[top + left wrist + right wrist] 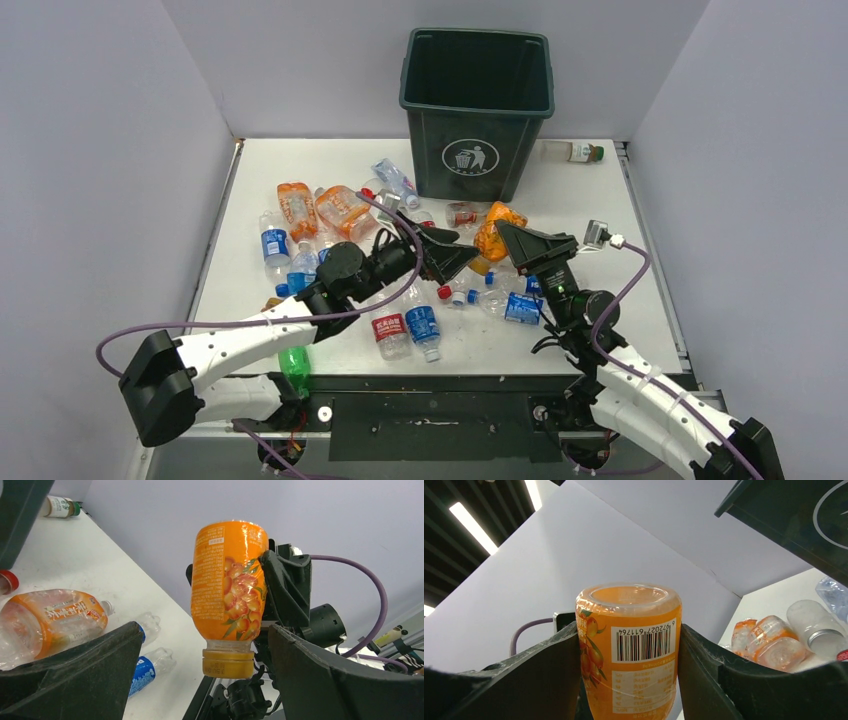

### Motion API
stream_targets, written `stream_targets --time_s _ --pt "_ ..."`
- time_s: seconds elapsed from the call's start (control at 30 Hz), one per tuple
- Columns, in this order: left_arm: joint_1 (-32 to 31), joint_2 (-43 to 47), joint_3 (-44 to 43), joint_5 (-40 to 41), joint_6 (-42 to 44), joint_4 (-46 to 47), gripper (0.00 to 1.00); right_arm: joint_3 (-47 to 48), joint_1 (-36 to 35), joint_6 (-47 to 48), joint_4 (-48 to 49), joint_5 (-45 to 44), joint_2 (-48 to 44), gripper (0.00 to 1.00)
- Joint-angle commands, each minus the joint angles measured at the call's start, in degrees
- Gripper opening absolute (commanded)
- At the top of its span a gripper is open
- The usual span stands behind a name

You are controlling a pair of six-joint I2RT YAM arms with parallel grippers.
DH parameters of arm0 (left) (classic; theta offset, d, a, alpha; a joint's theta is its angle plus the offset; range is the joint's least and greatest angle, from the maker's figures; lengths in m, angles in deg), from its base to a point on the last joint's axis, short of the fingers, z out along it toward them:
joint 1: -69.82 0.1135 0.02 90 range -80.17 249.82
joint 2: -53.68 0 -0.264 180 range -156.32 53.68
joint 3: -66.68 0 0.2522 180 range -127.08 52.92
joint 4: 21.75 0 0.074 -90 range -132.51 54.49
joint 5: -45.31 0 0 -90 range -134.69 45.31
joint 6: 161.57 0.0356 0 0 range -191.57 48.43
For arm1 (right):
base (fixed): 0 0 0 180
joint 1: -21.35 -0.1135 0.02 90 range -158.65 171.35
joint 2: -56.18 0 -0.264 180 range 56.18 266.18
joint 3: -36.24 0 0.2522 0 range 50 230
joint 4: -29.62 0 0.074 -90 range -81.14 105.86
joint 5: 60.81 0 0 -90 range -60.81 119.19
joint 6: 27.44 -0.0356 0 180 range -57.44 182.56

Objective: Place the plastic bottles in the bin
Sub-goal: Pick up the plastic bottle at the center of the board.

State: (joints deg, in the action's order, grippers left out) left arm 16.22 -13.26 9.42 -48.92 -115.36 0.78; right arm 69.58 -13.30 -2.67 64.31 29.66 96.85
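Nearest you, most plastic bottles (405, 325) lie scattered on the table (590, 290), your left gripper (458, 252) gapes wide and empty beside the one orange bottle (227, 595) your right gripper (505, 238) clamps aloft, short of the bin (478, 150) at the far edge, so nearly all seems left to do.
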Motion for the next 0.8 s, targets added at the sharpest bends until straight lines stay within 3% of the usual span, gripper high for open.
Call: stream_targets --time_s 0.0,0.17,0.3,0.57,0.67,0.77 --pt "-0.89 -1.37 -1.54 -1.88 1.00 4.62 0.96 0.21 -2.30 1.64 7.84 -4.46 0.42 0.05" --pt "-0.89 -2.43 -0.76 -5.96 0.25 7.93 1.00 -0.32 -2.77 0.63 9.09 -5.00 0.47 0.05" --pt "-0.91 -3.72 -0.62 -8.59 -0.66 9.79 0.91 0.03 -2.79 0.38 9.38 -4.95 0.67 0.05" --pt "-0.89 -6.37 -1.23 -13.48 -3.16 13.58 0.88 -1.36 -3.20 -0.78 11.74 -5.84 0.91 0.05" --pt "-0.94 -6.49 -0.72 -12.97 -3.38 15.23 0.81 -1.85 -3.56 -0.95 12.07 -6.14 0.93 0.05" --pt "-0.97 -6.95 -1.30 -13.35 -3.30 15.57 0.66 -1.99 -4.19 -1.01 12.34 -6.27 1.32 0.05"
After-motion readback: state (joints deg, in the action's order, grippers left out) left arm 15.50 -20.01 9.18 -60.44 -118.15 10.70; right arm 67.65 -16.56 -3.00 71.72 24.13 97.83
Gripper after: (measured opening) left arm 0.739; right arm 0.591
